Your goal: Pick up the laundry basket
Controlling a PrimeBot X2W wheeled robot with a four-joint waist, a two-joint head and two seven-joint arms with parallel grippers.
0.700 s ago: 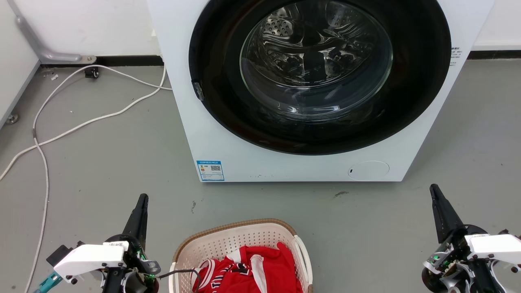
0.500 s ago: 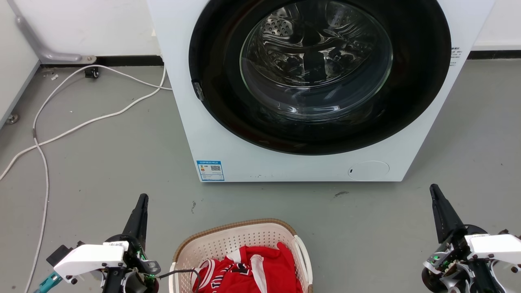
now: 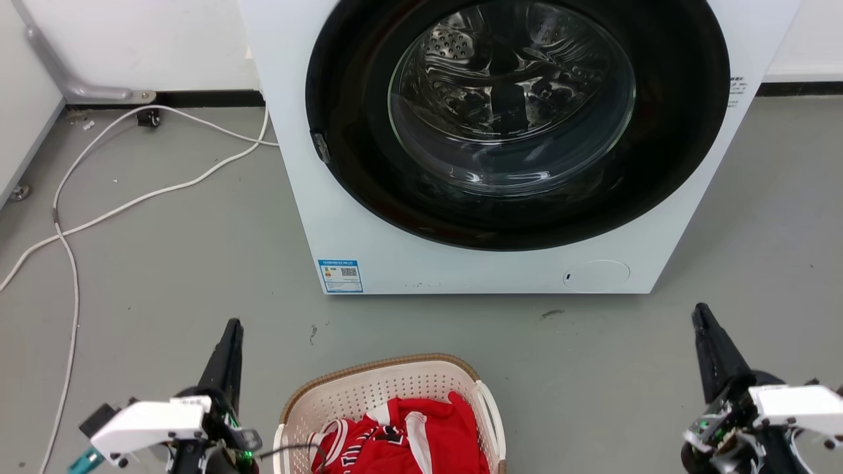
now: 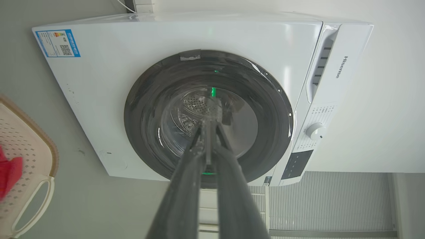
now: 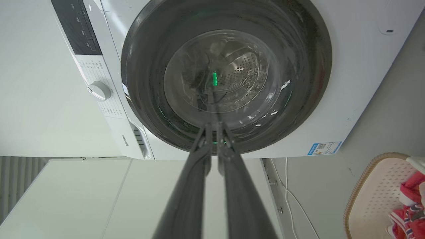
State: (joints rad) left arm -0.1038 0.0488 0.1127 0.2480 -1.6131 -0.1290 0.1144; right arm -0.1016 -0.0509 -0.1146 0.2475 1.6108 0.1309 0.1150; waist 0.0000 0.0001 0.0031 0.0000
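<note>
The laundry basket (image 3: 369, 368), cream perforated plastic with a brown rim and white side handles, sits on the grey floor at the bottom centre of the head view. A red jersey (image 3: 408, 438) lies inside it. My left gripper (image 3: 232, 327) hovers left of the basket, shut and holding nothing. My right gripper (image 3: 698, 311) is far off to the basket's right, also shut and holding nothing. Both point toward the washing machine. The basket's rim and a handle show at the left edge (image 4: 49, 149) of the left wrist view and at the lower right (image 5: 365, 172) of the right wrist view.
A white front-loading washing machine (image 3: 342, 217) with a dark round door stands just beyond the basket. White cables (image 3: 132, 201) trail over the floor at the left, near a wall and a white cabinet (image 3: 20, 112). Bare floor lies between basket and machine.
Both grippers have drawn back slightly toward the bottom of the head view. The basket and the washing machine have not moved.
</note>
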